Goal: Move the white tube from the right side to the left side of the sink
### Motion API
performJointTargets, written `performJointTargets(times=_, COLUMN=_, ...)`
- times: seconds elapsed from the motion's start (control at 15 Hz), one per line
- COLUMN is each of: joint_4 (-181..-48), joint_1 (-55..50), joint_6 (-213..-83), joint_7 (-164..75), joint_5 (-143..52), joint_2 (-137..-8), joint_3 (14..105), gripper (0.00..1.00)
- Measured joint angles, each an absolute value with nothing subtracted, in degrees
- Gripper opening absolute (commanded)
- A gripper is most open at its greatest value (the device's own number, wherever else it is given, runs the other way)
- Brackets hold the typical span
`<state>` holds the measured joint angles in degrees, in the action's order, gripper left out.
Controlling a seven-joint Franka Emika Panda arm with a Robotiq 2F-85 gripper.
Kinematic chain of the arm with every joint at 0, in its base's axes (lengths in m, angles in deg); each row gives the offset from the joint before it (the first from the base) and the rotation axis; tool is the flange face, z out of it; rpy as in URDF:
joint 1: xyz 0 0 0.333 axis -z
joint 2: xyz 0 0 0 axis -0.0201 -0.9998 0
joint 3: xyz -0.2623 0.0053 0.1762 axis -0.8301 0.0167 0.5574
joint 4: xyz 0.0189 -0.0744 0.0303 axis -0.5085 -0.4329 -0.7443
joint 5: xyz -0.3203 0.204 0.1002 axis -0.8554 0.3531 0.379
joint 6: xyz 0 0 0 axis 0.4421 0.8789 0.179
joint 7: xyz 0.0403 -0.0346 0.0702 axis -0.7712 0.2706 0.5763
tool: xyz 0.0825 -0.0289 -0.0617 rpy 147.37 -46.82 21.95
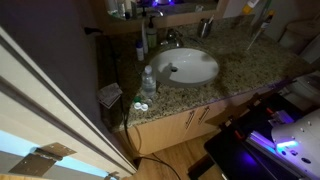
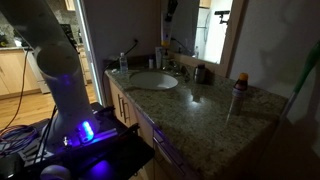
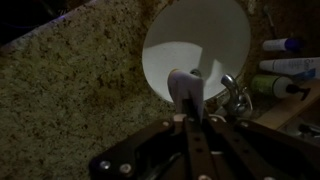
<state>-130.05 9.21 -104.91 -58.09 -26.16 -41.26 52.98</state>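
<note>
In the wrist view my gripper (image 3: 187, 118) has its dark fingers drawn close together on a pale, rounded slim object, which looks like the white tube (image 3: 184, 85). The tube points away from the camera, and its marking is not visible. I hold it well above the white oval sink (image 3: 215, 40), near the chrome faucet (image 3: 235, 97). The sink also shows in both exterior views (image 1: 190, 68) (image 2: 152, 81), set in speckled granite. I cannot clearly make out the gripper in the exterior views.
A clear water bottle (image 1: 148, 80) stands by the sink's edge. Several bottles (image 3: 285, 65) lie past the faucet in the wrist view. An orange-capped bottle (image 2: 238, 95) stands on the counter. The robot's base (image 2: 75, 130) glows blue beside the cabinet.
</note>
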Motion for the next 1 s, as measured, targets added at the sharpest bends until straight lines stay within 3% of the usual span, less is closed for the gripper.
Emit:
performJointTargets(times=0.4, joint_4=-129.2, joint_1=9.9, joint_6=-107.9, joint_7=-41.8, joint_5=-27.0, joint_2=-49.7, joint_3=48.9, gripper=0.01)
performJointTargets(times=1.0, joint_4=-130.2, joint_1=2.2, joint_6=-106.9, joint_7=-33.0, joint_5=-25.6, joint_2=-49.2, joint_3=57.6, gripper=0.03)
